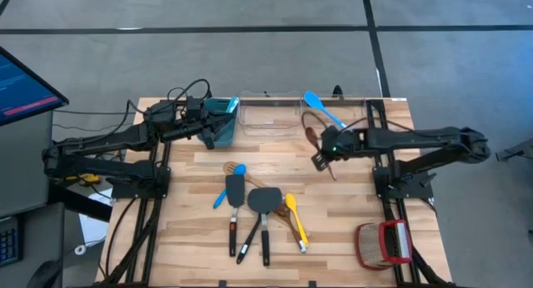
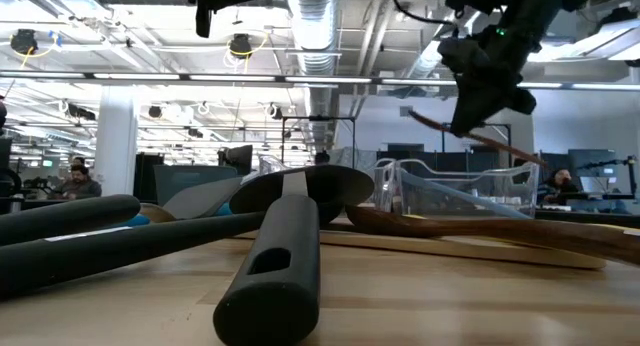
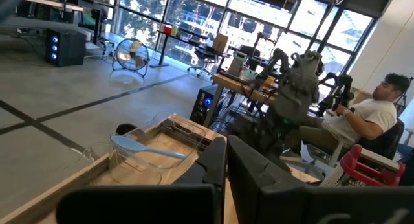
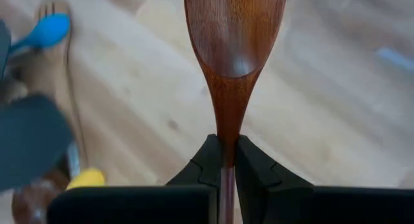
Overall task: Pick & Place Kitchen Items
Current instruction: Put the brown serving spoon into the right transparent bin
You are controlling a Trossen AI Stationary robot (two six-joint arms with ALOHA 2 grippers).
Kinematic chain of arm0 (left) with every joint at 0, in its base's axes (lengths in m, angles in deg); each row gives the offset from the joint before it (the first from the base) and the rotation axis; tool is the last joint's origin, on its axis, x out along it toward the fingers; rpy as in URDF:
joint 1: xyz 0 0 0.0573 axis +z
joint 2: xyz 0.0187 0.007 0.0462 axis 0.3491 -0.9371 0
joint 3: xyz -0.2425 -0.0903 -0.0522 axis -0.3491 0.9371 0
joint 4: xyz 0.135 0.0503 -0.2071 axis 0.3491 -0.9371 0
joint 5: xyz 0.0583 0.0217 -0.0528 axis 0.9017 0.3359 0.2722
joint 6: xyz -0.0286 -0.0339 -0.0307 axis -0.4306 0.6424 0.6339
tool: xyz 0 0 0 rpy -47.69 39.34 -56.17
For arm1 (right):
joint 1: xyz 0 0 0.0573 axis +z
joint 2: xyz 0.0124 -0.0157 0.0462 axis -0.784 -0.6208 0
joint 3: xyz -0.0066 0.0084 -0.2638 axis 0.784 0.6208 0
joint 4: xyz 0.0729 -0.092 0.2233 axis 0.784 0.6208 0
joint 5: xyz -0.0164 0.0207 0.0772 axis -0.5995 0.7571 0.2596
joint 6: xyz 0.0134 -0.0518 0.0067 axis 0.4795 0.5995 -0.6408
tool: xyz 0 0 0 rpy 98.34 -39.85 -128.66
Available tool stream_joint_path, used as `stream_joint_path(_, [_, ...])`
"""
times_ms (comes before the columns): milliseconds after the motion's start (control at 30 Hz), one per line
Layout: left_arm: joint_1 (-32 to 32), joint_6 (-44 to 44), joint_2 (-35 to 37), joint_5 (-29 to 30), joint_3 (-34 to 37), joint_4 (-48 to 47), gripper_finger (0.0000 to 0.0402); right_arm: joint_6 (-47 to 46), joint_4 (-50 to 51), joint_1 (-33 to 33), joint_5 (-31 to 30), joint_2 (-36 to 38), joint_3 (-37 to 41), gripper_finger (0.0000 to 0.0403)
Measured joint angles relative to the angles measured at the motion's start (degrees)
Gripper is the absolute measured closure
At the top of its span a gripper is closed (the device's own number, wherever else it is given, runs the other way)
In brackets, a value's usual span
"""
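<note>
pinching a dark wooden spoon (image 4: 234, 49), handle end hidden, right tool (image 4: 224, 160); left tool (image 3: 225, 160) pressed together.

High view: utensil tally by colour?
black utensils: 3
wooden spoons: 3, one held in the right gripper
blue spoons: 2, one in the clear bin
yellow spoon: 1
Total: 9

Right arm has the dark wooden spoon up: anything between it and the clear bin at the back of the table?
Nothing visible does. The right gripper holds the wooden spoon above bare table, and the clear bin holds only a blue spoon at its right end.
</note>
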Motion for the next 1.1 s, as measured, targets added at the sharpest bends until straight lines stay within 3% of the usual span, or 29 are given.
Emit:
stream_joint_path(300, [0.0,0.0,0.0,0.0,0.0,-0.2,0.0400,12.3,1.0,-9.1,-6.6,2.2,-8.3,0.0389])
stream_joint_path(667, [0.0,0.0,0.0,0.0,0.0,-0.4,0.0400,27.5,-0.3,-20.1,-12.7,-2.7,-17.0,0.0389])
stream_joint_path(867, [0.0,0.0,0.0,0.0,0.0,-0.4,0.0400,32.6,-4.5,-24.6,-12.3,-6.9,-17.4,0.0389])
stream_joint_path(1100, [0.0,0.0,0.0,0.0,0.0,-0.4,0.0400,34.3,-8.7,-28.3,-7.7,-13.2,-17.4,0.0389])
